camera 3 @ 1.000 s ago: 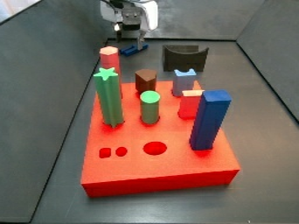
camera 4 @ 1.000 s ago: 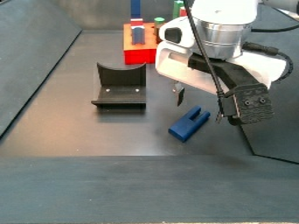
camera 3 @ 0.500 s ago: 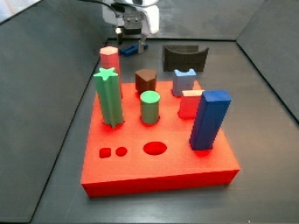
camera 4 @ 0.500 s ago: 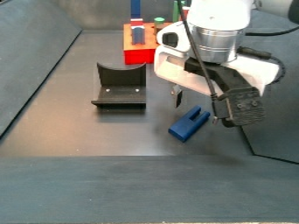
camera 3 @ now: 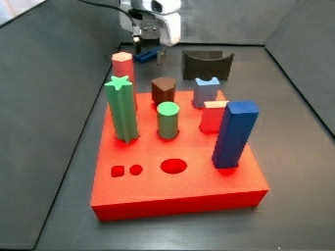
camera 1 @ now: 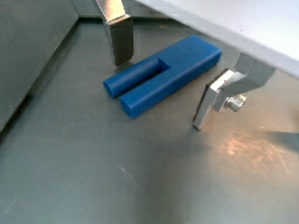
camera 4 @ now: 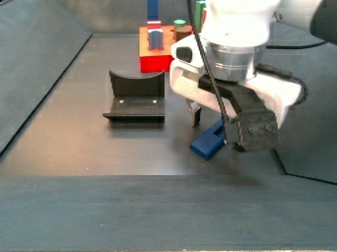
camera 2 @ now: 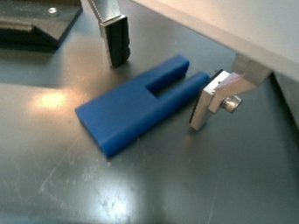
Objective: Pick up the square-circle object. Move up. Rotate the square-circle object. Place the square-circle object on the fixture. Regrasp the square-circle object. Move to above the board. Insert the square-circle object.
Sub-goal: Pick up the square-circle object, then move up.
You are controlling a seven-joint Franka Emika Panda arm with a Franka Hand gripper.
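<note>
The square-circle object is a blue block with one square prong and one round prong. It lies flat on the dark floor in both wrist views and in a side view. My gripper is open and low over it, with one silver finger on one side and the other finger on the opposite side. Neither pad touches the block. In a side view the gripper hangs at the far end beyond the board. The fixture stands nearby.
The red board carries several upright pegs, among them a green star peg, a green cylinder and a tall blue square peg. Holes show near its front edge. Dark walls enclose the floor.
The gripper has come down lower around the blue block, and the wrist has turned a little. The block has not moved.
</note>
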